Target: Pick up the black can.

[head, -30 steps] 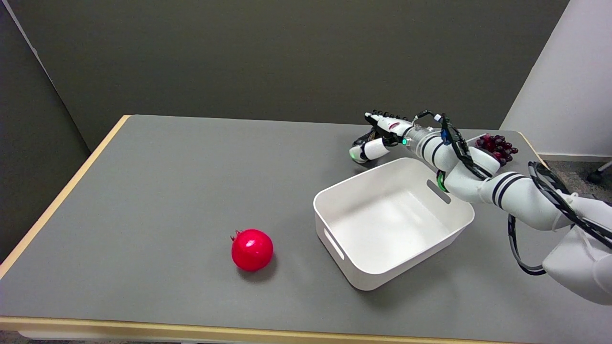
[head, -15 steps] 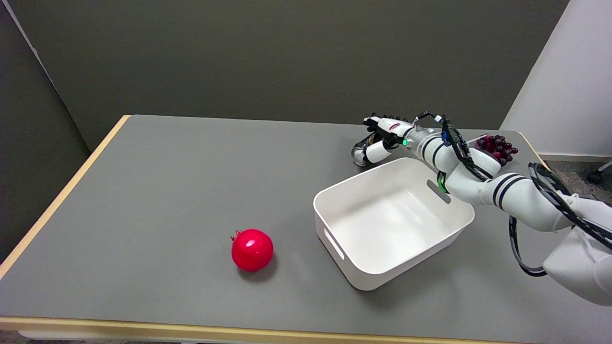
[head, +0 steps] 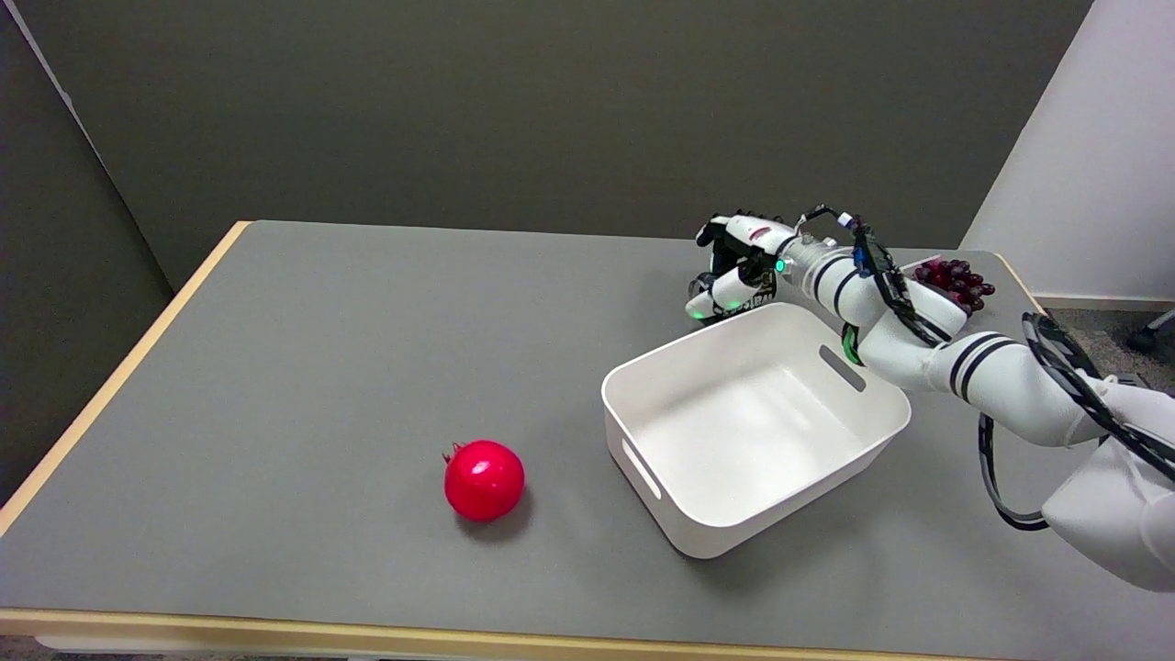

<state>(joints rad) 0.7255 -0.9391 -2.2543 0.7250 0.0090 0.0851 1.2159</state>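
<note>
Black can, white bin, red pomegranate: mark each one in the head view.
black can (head: 755, 298): head view, visible dark side below the fingers.
white bin (head: 643, 367): head view, far-left rim.
red pomegranate (head: 484, 479): head view, middle of its skin.

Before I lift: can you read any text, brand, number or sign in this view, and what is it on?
Black can in the right hand: pale lettering on its side, too small and blurred to read.
White bin: no text.
Red pomegranate: no text.
Right arm: black bands and a green light only, no words.
</note>
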